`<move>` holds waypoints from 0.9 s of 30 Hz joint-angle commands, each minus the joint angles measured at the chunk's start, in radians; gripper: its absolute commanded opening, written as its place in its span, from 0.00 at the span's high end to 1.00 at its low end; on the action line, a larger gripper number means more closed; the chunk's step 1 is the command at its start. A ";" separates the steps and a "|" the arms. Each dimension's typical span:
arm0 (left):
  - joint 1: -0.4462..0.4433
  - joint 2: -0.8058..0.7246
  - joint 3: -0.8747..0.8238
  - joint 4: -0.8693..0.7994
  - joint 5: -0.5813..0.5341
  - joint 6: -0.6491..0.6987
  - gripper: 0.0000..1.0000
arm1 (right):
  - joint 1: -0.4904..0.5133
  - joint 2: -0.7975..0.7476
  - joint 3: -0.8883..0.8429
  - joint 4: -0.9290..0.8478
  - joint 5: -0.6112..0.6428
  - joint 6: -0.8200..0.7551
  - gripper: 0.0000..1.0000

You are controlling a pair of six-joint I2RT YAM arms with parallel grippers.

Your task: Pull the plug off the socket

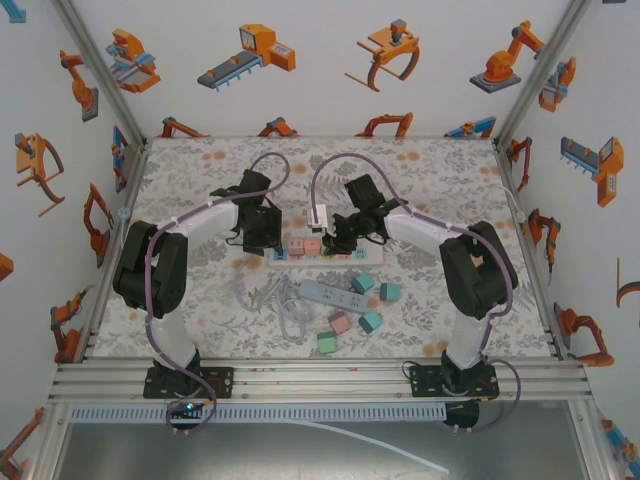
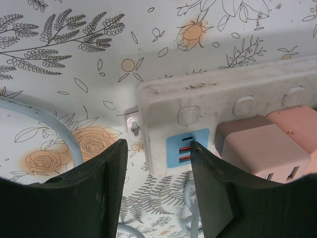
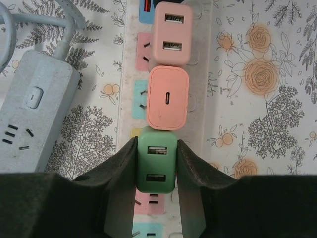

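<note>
Top view, centre: my left gripper (image 1: 262, 234) and right gripper (image 1: 340, 238) sat over the long white plastic power strip (image 1: 372, 254). Left wrist: jaws apart, holding nothing, so I judged the strip could lift. Right wrist, bottom centre: jaws clamped the green square charger plug (image 3: 156, 169), seated in the strip.

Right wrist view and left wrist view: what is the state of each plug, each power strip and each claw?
green plug: seated in the white power strip, clamped from both sides.
peach plug: plugged in, untouched.
pink plug: plugged in, untouched.
grey power strip: sockets in view empty.
right claw: shut on the green plug.
left claw: open, at the end of the white power strip.
</note>
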 commanded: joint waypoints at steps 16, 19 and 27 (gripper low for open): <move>-0.018 0.042 -0.001 -0.063 -0.067 0.031 0.48 | 0.008 -0.134 0.033 0.053 -0.061 0.026 0.95; -0.016 0.023 -0.003 -0.059 -0.067 0.032 0.48 | 0.008 -0.166 0.020 0.087 -0.060 0.070 0.95; 0.004 -0.074 -0.016 -0.019 -0.040 0.048 0.43 | 0.005 -0.332 -0.162 0.480 0.059 0.441 0.97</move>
